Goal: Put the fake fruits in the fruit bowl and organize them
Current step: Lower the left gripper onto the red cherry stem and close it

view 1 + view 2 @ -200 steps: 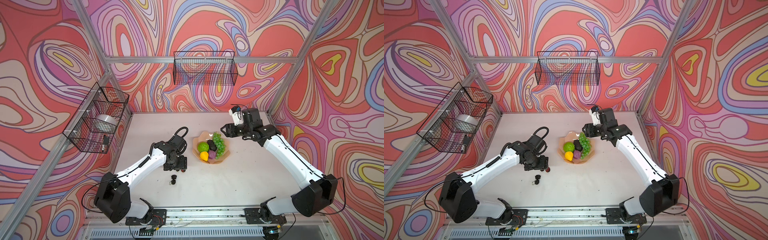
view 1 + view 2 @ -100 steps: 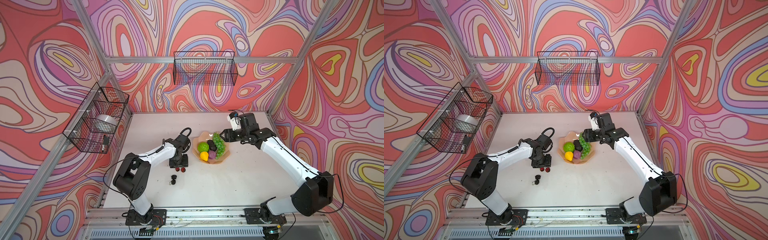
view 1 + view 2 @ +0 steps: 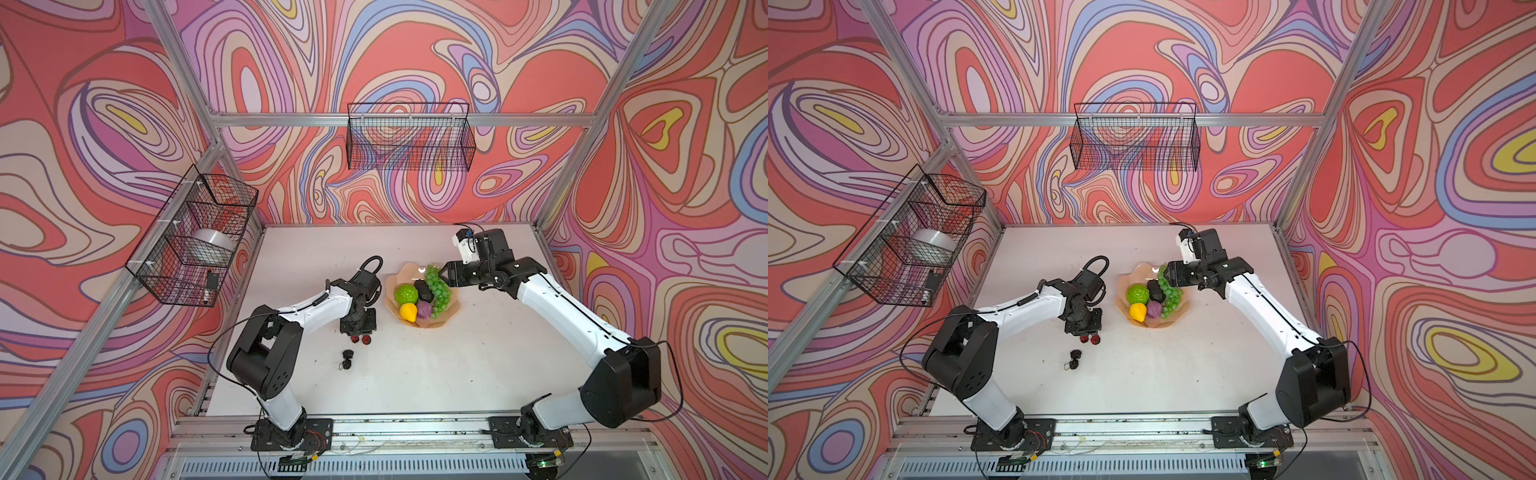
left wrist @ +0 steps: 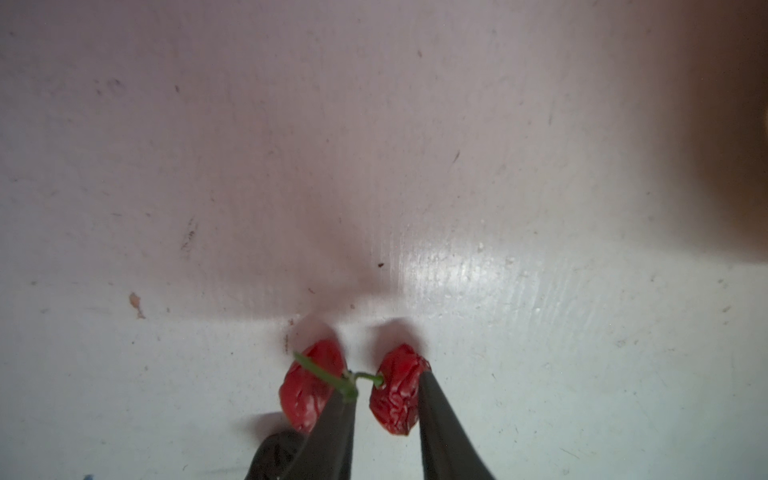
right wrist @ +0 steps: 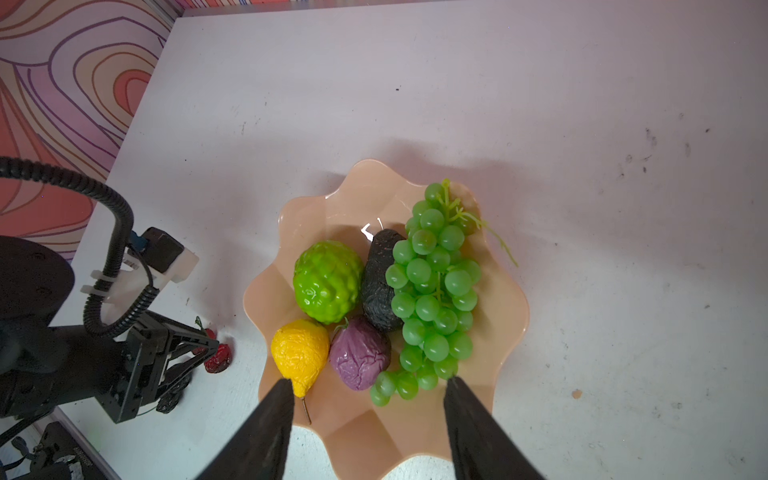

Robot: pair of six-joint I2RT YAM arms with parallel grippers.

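1. the wide, shallow, glossy peach-pink fruit bowl with a scalloped rim (image 3: 409, 270) sits on the white tabletop (image 3: 415, 374), slightly right of centre in both top views.
2. 5 fake fruits lie in it. the green plastic grape bunch (image 5: 432, 291) runs along the bowl's right side in both top views. the dark wrinkled avocado (image 5: 376, 286) touches the bunch, and the bumpy lime-green ball (image 5: 328, 280) sits on the avocado's other side.
3. the yellow pear-shaped fruit (image 5: 299, 353) and the purple bumpy ball (image 5: 359, 357) lie side by side in the lower part of the bowl in both top views.
4. the red cherry pair on a green stem (image 3: 361, 340) is on the table left of the bowl and apart from it.
5. the left gripper (image 4: 386, 384) points down at the cherries. its 2 black fingers (image 4: 440, 415) stand narrow with 1 cherry between them. i cannot tell whether they clamp it.
6. the small black berries (image 3: 347, 359) lie on the table just below the cherries in both top views, not touching them.
7. the right gripper (image 5: 369, 381) hovers at the bowl's upper right rim in both top views, by the end of the grape bunch. its jaws are wide and hold nothing.
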